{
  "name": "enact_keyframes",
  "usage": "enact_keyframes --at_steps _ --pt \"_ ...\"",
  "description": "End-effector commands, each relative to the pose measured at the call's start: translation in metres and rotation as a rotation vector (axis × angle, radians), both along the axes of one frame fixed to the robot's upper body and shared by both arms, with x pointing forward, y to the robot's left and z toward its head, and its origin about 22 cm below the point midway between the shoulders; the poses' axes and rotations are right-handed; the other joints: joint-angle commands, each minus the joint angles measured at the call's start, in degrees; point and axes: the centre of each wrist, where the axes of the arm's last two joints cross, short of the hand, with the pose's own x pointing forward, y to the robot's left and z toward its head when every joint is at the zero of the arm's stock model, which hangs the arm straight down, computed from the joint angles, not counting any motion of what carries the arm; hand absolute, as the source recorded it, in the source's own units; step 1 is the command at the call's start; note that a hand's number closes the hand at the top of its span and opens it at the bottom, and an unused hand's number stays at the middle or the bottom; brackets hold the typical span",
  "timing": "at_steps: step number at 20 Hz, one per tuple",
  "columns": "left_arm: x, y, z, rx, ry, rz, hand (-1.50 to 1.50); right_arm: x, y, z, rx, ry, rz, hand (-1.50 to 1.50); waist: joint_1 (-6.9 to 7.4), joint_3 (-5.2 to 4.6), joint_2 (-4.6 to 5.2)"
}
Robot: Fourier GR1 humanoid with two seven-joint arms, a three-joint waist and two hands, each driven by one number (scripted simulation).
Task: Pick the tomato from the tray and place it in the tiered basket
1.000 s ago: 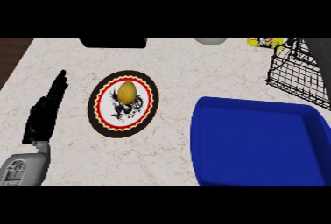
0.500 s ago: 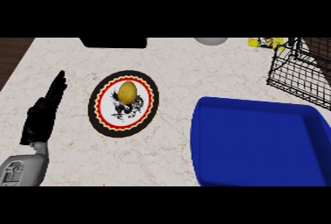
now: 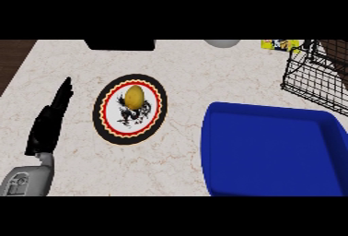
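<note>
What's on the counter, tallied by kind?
Plates: 1
Yellow-brown round food items: 1, on the plate
Blue trays: 1, nothing visible inside
Black wire baskets: 1
Robot hands in view: 1, left hand, open
Other objects at the back: 3
Total: 8

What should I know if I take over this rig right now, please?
Left hand: open, resting at the view's left beside the plate. Right hand: not in view.
A yellowish round item lies on the plate; no tomato shows.
Blue tray: nothing visible in it.
Wire basket: far right, partly out of view.
Done: nothing placed, as far as visible. Left: find the item, carry it to the basket.
</note>
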Motion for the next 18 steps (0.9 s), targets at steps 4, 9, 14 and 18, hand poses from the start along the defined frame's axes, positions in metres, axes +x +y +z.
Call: enact_keyframes --at_steps 4,9,14,18 --pt "0.001 -0.011 0.000 -0.013 -0.025 0.001 0.00 -0.011 -0.030 -0.016 0.265 0.014 -0.024 1.50 0.46 0.06 0.29" --pt "0.007 -0.009 -0.002 -0.015 -0.016 -0.011 0.00 -0.023 -0.046 -0.046 0.353 0.009 -0.050 -1.50 0.29 0.05 0.31" --pt "0.001 0.021 0.002 -0.011 -0.017 0.000 0.00 -0.019 -0.034 -0.049 0.389 -0.211 -0.026 -1.50 -0.09 0.03 -0.03" --pt "0.002 0.004 -0.017 0.000 -0.016 0.023 0.00 -0.018 -0.032 -0.039 0.386 -0.313 -0.002 -1.50 -0.64 -0.02 -0.11"
